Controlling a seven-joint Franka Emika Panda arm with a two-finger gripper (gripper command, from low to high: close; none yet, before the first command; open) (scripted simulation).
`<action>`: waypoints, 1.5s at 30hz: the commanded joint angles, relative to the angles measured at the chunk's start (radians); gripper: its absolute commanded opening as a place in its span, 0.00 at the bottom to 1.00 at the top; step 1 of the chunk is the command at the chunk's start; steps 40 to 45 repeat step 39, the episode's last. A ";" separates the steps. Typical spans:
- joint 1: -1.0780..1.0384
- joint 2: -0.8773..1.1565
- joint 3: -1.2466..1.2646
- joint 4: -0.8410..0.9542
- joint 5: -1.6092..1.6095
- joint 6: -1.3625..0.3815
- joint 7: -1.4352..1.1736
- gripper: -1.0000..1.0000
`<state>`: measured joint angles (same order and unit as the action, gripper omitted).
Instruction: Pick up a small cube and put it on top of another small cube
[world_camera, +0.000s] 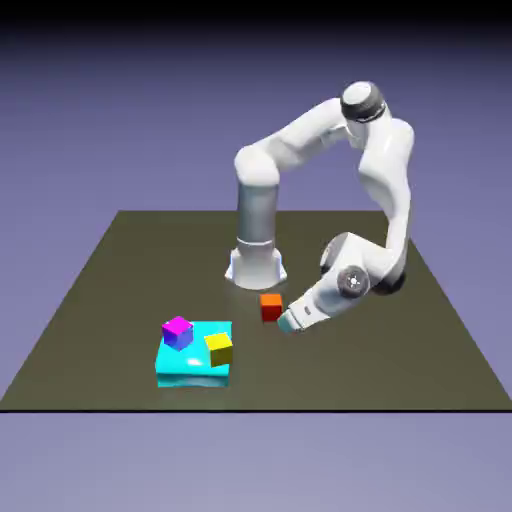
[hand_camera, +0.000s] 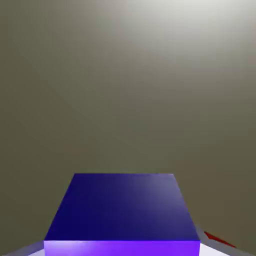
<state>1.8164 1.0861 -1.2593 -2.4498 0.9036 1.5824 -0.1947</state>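
Blue-violet haze all round, dark olive surface (world_camera: 120, 300) below, and the white arm's claw (world_camera: 289, 322) is tipped low and sideways, right beside the small orange-red cube (world_camera: 271, 306). From the hand view, the small dark blue-violet cube (hand_camera: 122, 212) fills the space between the fingertips, so it looks clamped in the claw. A sliver of red shows at that view's lower right. Off to the exterior view's left sit a magenta cube (world_camera: 177, 331) and a yellow cube (world_camera: 219, 348) on a flat cyan block (world_camera: 190, 370). My call: lift clear first, level the hand, centre squarely above the orange-red top, then lower gently before letting go.
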 joint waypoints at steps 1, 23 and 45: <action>0.036 0.035 -0.030 -0.017 0.022 -0.023 -0.018 0.00; 0.525 0.564 -0.239 -0.547 0.531 -0.227 -0.021 0.00; 0.492 0.603 -0.384 -0.528 0.391 -0.281 -0.045 1.00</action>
